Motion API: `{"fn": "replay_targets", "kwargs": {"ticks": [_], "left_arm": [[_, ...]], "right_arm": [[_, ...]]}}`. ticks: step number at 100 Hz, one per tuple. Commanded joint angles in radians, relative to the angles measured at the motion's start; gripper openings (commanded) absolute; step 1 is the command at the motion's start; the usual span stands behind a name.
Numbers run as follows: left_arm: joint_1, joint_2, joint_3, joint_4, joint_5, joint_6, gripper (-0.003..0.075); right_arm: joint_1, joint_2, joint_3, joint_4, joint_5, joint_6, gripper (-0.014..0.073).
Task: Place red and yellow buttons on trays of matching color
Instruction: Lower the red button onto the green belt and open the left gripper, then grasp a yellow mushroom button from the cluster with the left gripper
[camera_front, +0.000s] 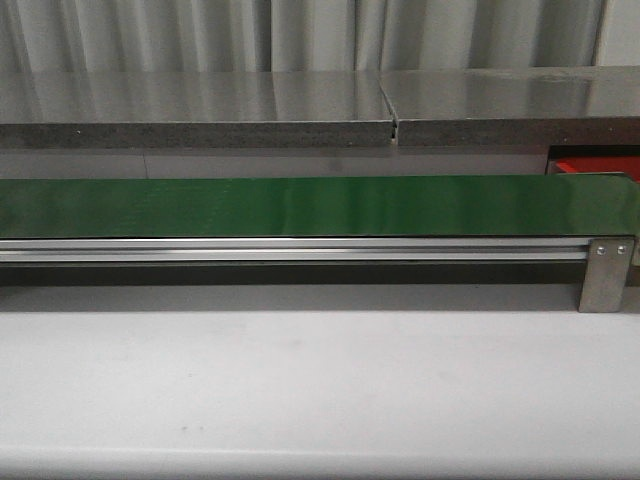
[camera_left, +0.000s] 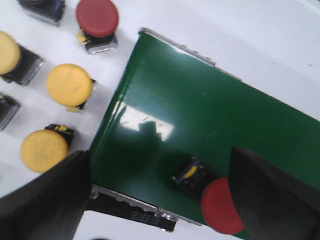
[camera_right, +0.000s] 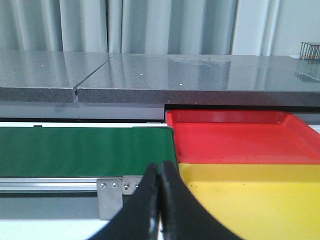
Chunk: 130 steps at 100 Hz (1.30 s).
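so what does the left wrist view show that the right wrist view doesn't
Only the left wrist view shows buttons: a red button standing on the belt between the open left gripper fingers, plus three yellow buttons and another red one on the white table.

Only the right wrist view shows the red tray and the yellow tray, both with nothing on them, side by side past the belt's end, and the shut right gripper.

Both show the green conveyor belt.

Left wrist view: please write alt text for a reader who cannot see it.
A red button stands upright on the green conveyor belt between the open left gripper fingers. Beside the belt, three yellow buttons and another red one sit on the white table.
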Motion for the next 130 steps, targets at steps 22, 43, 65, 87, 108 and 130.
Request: {"fn": "replay_targets", "kwargs": {"ticks": [22,43,65,87,108,130], "left_arm": [[0.114,-0.058,0.002,0.024,0.041,-0.056,0.0496],[0.140,-0.058,0.065,0.034,0.029,-0.120,0.0449],[0.140,-0.033,0.093,0.066,0.007,-0.198,0.0449],[0.140,0.030,0.095,0.022,0.014,-0.214,0.0449],[0.138,0.070,0.095,0.026,-0.023,-0.215,0.0449],[0.138,0.113,0.095,0.026,-0.048,-0.215,0.0449]], "right_arm": [[-0.002,-0.017,-0.022,-0.008,-0.075,-0.005,-0.0074],[-0.002,-0.017,-0.022,-0.008,-0.075,-0.005,-0.0074],[-0.002,-0.017,-0.022,-0.008,-0.075,-0.005,-0.0074],[-0.002,-0.017,-0.022,-0.008,-0.075,-0.005,-0.0074],[-0.002,-0.017,-0.022,-0.008,-0.075,-0.005,-0.0074],[-0.002,-0.017,-0.022,-0.008,-0.075,-0.005,-0.0074]]}}
